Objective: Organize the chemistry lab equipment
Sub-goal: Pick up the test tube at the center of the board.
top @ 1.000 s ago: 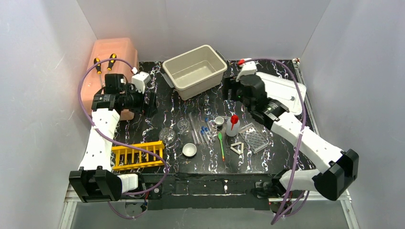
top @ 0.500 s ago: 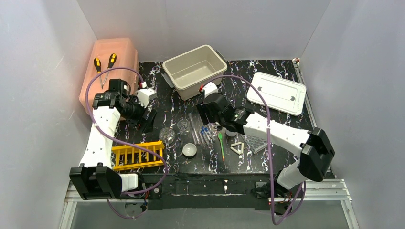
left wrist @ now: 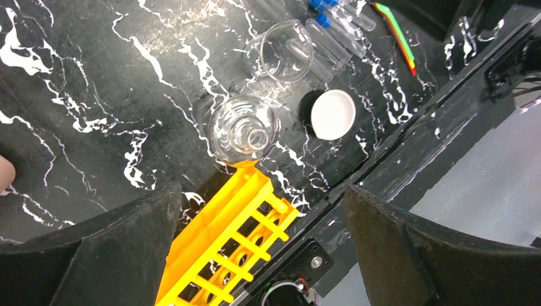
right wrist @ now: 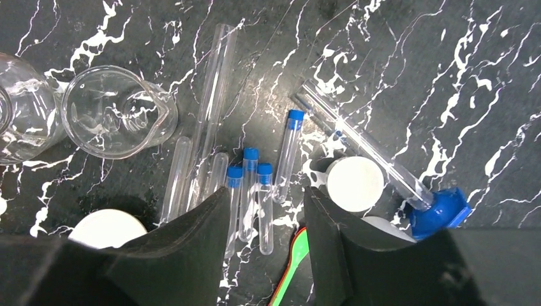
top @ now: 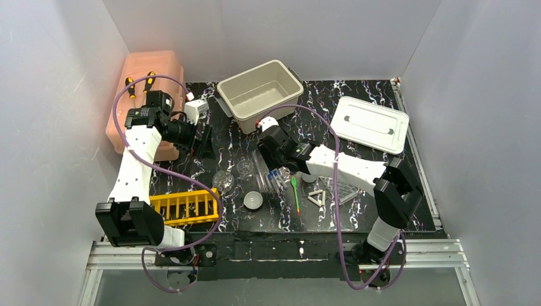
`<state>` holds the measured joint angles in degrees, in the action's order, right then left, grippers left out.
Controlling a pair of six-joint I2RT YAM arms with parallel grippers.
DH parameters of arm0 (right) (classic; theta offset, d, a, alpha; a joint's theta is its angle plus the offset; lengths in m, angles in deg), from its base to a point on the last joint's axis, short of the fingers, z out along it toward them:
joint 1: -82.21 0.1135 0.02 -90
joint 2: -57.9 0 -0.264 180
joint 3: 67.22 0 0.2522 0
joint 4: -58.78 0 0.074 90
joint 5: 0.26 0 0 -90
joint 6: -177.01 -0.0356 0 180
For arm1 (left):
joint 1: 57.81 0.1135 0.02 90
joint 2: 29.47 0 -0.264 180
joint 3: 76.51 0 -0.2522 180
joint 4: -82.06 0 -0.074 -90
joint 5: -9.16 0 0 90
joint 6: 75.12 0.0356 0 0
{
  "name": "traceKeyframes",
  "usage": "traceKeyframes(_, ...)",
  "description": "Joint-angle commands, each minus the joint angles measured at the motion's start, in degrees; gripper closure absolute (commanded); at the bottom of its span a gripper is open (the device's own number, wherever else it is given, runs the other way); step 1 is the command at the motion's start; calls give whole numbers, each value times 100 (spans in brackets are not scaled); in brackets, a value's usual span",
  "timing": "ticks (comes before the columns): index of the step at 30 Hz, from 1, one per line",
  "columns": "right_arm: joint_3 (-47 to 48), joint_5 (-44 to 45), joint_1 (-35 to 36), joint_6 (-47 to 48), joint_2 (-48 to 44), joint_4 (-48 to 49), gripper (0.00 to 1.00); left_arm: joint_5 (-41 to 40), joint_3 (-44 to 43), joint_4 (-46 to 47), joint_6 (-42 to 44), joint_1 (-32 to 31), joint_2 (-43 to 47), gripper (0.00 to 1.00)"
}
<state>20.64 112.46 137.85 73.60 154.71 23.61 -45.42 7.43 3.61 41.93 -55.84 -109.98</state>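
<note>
Right gripper (right wrist: 265, 220) is part open, jaws still well above the blue-capped tubes (right wrist: 250, 191), not clamped yet. A second ago it was wider and up by the beige bin (top: 258, 95). It has swung across and is narrowing, so I read this as a tube pick; the yellow rack (top: 185, 207) looks unfilled. Left gripper (left wrist: 261, 191) is fully open, hanging behind the flask (left wrist: 244, 131). The wrist view separates each tube, and overhead the arm covers little of them.
</note>
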Motion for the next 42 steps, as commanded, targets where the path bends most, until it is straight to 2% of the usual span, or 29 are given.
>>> traceKeyframes(1, -233, -211, 35, -280, -108, -88, 47, 485, -119, 4, -268, -13, 32, 1)
traceKeyframes(7, -279, -329, 42, -326, 30, 214, 47, 430, -43, 61, -337, -57, 150, 1)
traceKeyframes(15, 406, -511, 43, -66, 700, 10, 48, 417, 31, 69, -256, -207, 209, 1)
traceKeyframes(20, 252, -471, 44, -154, 727, -149, 54, 443, 65, 64, -199, -207, 74, 1)
traceKeyframes(28, -210, -217, 12, -256, 590, 111, 60, 392, 152, 62, -51, -207, 153, 1)
traceKeyframes(42, 833, -308, -677, 159, 1512, 200, 59, 375, 286, 138, -93, -207, 185, 1)
